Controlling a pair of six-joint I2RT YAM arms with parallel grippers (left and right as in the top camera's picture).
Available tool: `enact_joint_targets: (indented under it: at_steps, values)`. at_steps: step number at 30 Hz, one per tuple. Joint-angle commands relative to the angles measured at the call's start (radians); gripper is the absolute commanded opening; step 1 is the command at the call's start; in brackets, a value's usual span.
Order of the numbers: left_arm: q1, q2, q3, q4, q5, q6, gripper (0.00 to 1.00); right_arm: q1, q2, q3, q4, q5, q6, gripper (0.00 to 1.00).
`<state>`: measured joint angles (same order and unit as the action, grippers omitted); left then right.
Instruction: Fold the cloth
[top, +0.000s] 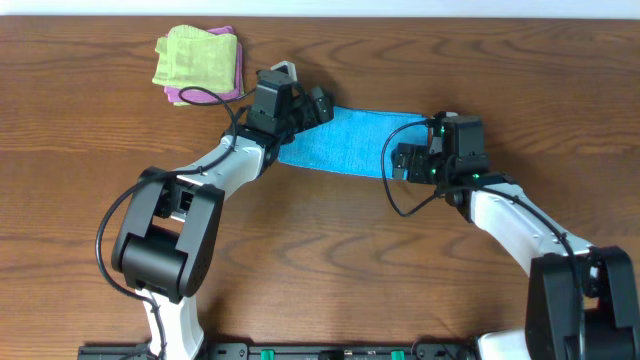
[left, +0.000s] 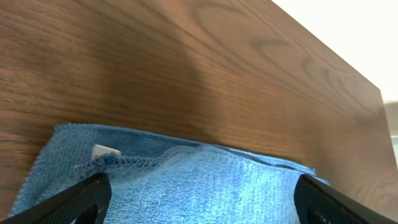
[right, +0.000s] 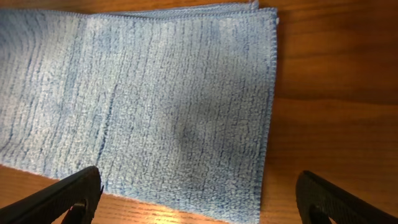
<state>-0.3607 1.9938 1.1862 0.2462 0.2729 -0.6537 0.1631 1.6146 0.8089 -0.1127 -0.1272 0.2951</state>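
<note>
Cloth (top: 350, 148) (ribbed terry) folded rect

Cloth (top: 345, 145) lies flat, narrow strip, on table (top: 330, 260).

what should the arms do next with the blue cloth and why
Probably lower the left end effector onto the short edge of the cloth and pinch it. It and the right end effector hover open and empty over opposite ends, and the cloth lies flat as a doubled strip.

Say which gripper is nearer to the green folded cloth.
Left. The left gripper hangs over the left end of the blue cloth, just right of the green cloth; the right gripper is over its right end, farther away.
</note>
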Motion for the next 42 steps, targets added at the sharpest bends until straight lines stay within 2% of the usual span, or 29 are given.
enact_joint_targets:
  at_steps: [1,6,10,14,19,26,29,32,36,42]
  values:
    - [0.005,-0.002,0.010,0.000,-0.048,0.011,0.95,0.015,-0.022,0.015,-0.008,-0.021,-0.004,0.99]
    - [0.005,0.037,0.010,0.001,-0.052,0.010,0.95,0.015,-0.023,0.016,-0.008,-0.019,-0.004,0.99]
    - [0.005,0.071,0.010,0.010,0.036,-0.013,0.95,0.015,-0.031,0.016,-0.008,-0.019,-0.004,0.99]
    - [0.005,0.056,0.017,0.043,0.125,-0.029,0.95,0.015,-0.039,0.016,-0.008,-0.019,-0.004,0.99]
    - [0.010,0.008,0.042,0.041,0.124,-0.031,0.96,0.015,-0.040,0.016,-0.010,-0.019,-0.004,0.99]
    - [0.008,0.005,0.057,-0.006,0.035,-0.013,0.95,0.015,-0.040,0.016,-0.011,-0.019,-0.004,0.99]
    - [0.008,0.005,0.057,-0.036,0.024,0.039,0.95,0.015,-0.040,0.016,-0.011,-0.019,-0.004,0.99]
    - [0.012,0.005,0.061,-0.080,-0.085,0.079,0.96,0.015,-0.040,0.016,-0.011,-0.019,-0.004,0.99]
    - [0.034,0.004,0.069,-0.137,-0.142,0.122,0.95,0.015,-0.040,0.016,-0.011,-0.020,-0.004,0.99]
    - [0.061,-0.002,0.082,-0.147,-0.151,0.145,0.96,0.015,-0.040,0.016,-0.011,-0.019,-0.004,0.99]
